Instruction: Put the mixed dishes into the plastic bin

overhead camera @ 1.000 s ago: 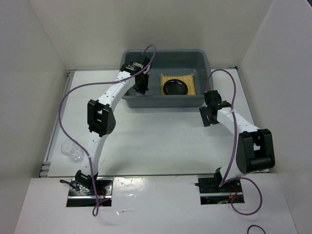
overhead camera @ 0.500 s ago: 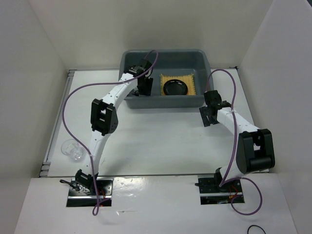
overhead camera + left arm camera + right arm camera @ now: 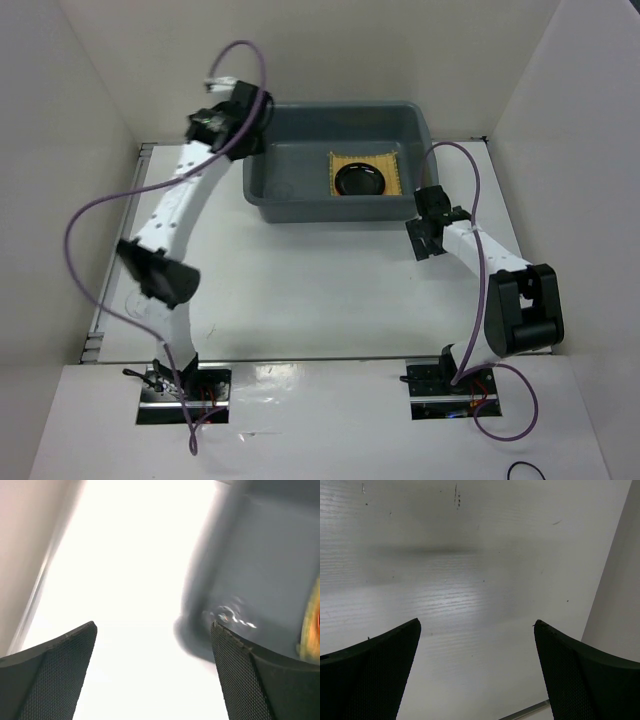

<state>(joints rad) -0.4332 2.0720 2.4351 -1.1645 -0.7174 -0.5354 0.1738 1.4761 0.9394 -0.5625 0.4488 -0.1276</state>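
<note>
The grey plastic bin (image 3: 335, 205) stands at the back of the table. Inside it lies the tan woven mat (image 3: 385, 165) with the black plate (image 3: 360, 180) on top. In the left wrist view a clear cup (image 3: 229, 616) glints on the floor of the plastic bin (image 3: 270, 555), near its left front corner. My left gripper (image 3: 243, 125) (image 3: 153, 630) hangs open and empty, raised just outside the bin's left rim. My right gripper (image 3: 425, 238) (image 3: 477, 625) is open and empty, low over the table by the bin's right front corner. No orange plate shows.
White walls close in the table on the left, back and right. The left arm's elbow (image 3: 160, 280) juts out over the table's left side. A metal strip (image 3: 95, 335) runs along the left edge.
My left gripper has come up out of the bin's left half and swung left past its rim. The elbow has swung out left and now covers a clear cup on the table.
</note>
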